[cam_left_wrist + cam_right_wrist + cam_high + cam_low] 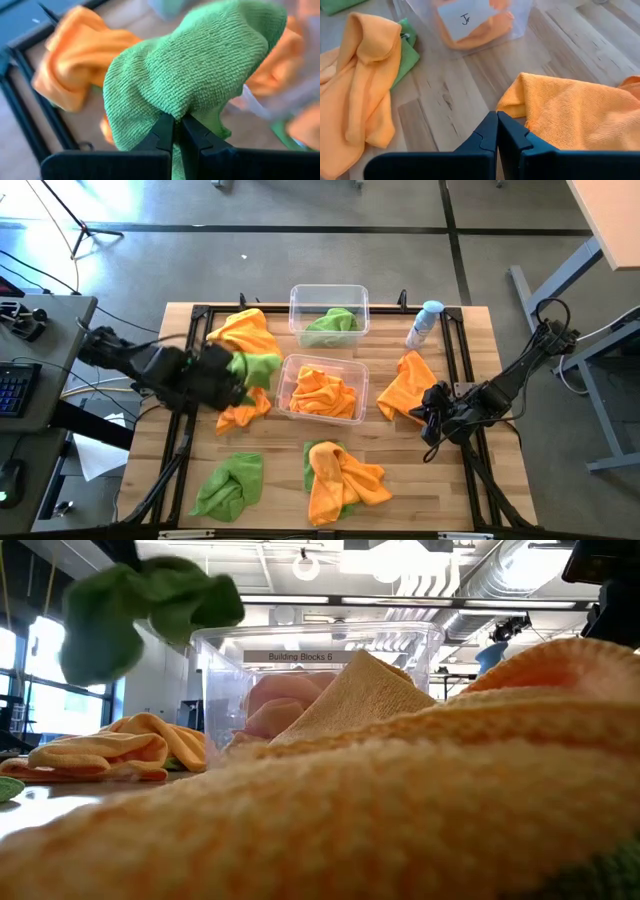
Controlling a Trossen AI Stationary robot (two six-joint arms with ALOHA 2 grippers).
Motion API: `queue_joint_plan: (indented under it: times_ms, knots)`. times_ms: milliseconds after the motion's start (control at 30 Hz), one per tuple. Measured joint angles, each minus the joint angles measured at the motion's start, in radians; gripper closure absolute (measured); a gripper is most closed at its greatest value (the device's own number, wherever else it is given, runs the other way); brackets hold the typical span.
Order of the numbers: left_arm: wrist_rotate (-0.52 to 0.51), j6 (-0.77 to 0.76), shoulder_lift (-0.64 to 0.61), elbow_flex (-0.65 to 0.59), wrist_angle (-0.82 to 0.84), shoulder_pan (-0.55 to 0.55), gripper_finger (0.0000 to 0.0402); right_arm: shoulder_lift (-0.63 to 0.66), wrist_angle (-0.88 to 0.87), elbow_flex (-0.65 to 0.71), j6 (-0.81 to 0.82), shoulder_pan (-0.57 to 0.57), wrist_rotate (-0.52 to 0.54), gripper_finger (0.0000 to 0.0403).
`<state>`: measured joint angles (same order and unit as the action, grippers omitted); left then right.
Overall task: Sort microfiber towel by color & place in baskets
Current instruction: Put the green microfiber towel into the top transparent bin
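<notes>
Landmark: the near basket, the clear tub at the table's middle, holding a heap of orange towels.

Left gripper is just left of the near basket, above the table. Its fingers are pinched together on a green towel; the cloth bunches over the fingertips and hangs clear of the wood. In the low view the same green towel sits high in the air, left of the tub.

Right gripper is right of the near basket, low over the table, at the edge of an orange towel. Its fingers are closed tip to tip with nothing between them; the orange cloth lies just beside them on the wood.

Far basket is directly behind the near one and holds a green towel.

Loose cloths around the near basket:
- orange towel at back left
- small orange towel at left, under the left gripper
- green towel at front left
- orange towel over green at front

Spray bottle stands to the back right of the near basket.
</notes>
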<state>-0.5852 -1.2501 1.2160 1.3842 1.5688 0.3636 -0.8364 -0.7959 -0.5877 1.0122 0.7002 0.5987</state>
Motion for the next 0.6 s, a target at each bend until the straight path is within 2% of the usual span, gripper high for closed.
queue_joint_plan:
  times_ms: [167, 367, 467, 600]
  knots:
    - [-0.006, 0.307, -0.014, 0.0, -0.101, -0.236, 0.0401, 0.0, 0.0, 0.0, 0.045, 0.0, 0.002, 0.0402]
    - [0.052, 0.791, -0.013, 0.0, -0.463, -0.5, 0.0401, 0.0, 0.0, 0.0, 0.11, 0.0, 0.072, 0.0402]
    - [0.135, 0.996, 0.0, 0.0, -0.682, -0.618, 0.0401, 0.0, 0.0, 0.0, 0.113, 0.0, 0.108, 0.0402]
    - [0.359, 1.149, 0.054, 0.007, -0.907, -0.772, 0.0401, 0.0, -0.001, 0.0, 0.152, 0.0, 0.152, 0.0402]
